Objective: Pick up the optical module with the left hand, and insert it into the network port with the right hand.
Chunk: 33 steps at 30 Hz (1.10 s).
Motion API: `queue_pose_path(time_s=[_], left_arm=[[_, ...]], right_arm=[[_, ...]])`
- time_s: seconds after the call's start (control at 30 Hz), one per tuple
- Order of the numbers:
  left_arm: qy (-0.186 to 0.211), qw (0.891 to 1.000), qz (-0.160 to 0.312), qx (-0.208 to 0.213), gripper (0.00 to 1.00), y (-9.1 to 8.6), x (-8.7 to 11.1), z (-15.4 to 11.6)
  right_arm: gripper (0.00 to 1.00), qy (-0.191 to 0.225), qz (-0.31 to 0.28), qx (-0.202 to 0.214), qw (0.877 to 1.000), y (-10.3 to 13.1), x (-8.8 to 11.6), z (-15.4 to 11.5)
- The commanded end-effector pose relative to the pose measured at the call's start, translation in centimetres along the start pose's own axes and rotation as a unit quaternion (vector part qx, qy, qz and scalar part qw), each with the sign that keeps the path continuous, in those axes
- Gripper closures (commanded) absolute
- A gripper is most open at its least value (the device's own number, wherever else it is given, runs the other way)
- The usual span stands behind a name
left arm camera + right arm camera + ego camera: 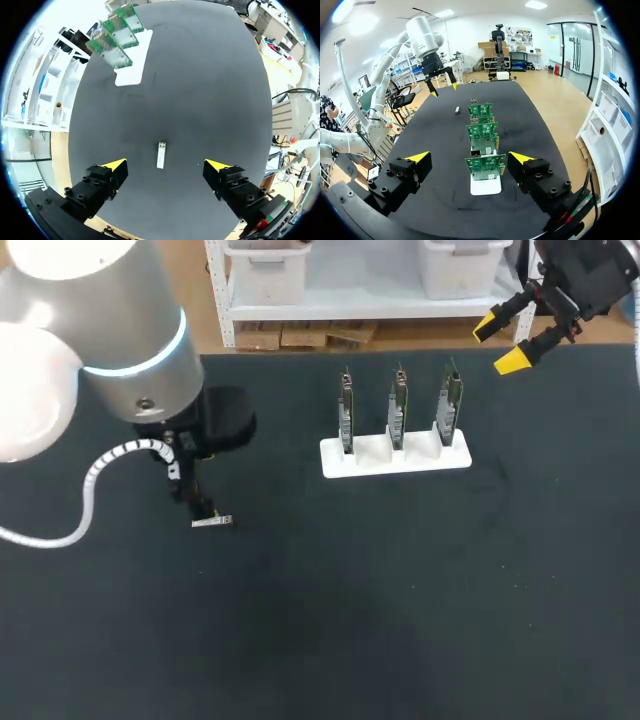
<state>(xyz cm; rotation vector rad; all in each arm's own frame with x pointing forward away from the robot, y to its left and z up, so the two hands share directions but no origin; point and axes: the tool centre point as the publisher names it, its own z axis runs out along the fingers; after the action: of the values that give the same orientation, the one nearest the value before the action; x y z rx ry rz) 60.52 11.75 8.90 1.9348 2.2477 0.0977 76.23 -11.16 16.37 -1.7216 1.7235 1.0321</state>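
Silver optical module (160,154) below left fingers (115,166)

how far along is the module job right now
Nothing done yet. The optical module lies on the table, ungrasped. In hand: the left gripper hangs open above it. Left: grasp, handover, insertion at the boards; the right gripper is open off to their side.

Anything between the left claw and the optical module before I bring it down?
Nothing visible. The optical module lies alone on the black table, squarely in front of the open left claw. The white rack of circuit boards stands well beyond it.
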Motion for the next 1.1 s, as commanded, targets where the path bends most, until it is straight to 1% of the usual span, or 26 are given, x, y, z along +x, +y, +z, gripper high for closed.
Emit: queue_pose_path(time_s=[0.03, 0.13, 0.33, 0.43, 0.5, 0.57, 0.73, 0.87, 1.1], left_arm=[[0.009, 1.0, 0.003, 0.015, 0.0, 0.7, 0.2, 1.1], [0.026, 0.999, 0.009, 0.025, 0.0, 0.8, 0.2, 2.1], [0.04, 0.998, 0.012, 0.043, 0.0, 1.3, 0.4, 3.8], [0.038, 0.998, 0.012, 0.044, 0.0, 1.6, 0.7, 4.3], [0.043, 0.998, 0.008, 0.036, 0.0, 1.6, 0.9, 4.4], [0.063, 0.998, 0.01, 0.022, 0.0, 1.4, 1.0, 4.6], [0.068, 0.998, 0.007, -0.002, 0.0, 0.6, 1.4, 5.0], [0.062, 0.998, 0.0, -0.001, 0.0, 0.4, 1.8, 5.4], [0.063, 0.998, -0.005, 0.005, 0.0, 0.3, 2.1, 6.2]], right_arm=[[0.0, 0.0, -0.001, 0.003, 1.0, 0.2, 0.0, 0.0], [0.0, 0.0, -0.001, 0.003, 1.0, 0.2, 0.0, 0.0], [0.0, 0.0, -0.001, 0.003, 1.0, 0.2, 0.0, 0.0], [0.0, 0.0, -0.001, 0.003, 1.0, 0.2, 0.0, 0.0], [0.0, 0.0, -0.001, 0.003, 1.0, 0.2, 0.0, 0.0], [0.0, 0.0, -0.001, 0.003, 1.0, 0.2, 0.0, 0.0], [0.0, 0.0, -0.001, 0.003, 1.0, 0.2, 0.0, 0.0], [0.0, 0.0, -0.001, 0.003, 1.0, 0.2, 0.0, 0.0], [0.0, 0.0, -0.001, 0.003, 1.0, 0.2, 0.0, 0.0]])
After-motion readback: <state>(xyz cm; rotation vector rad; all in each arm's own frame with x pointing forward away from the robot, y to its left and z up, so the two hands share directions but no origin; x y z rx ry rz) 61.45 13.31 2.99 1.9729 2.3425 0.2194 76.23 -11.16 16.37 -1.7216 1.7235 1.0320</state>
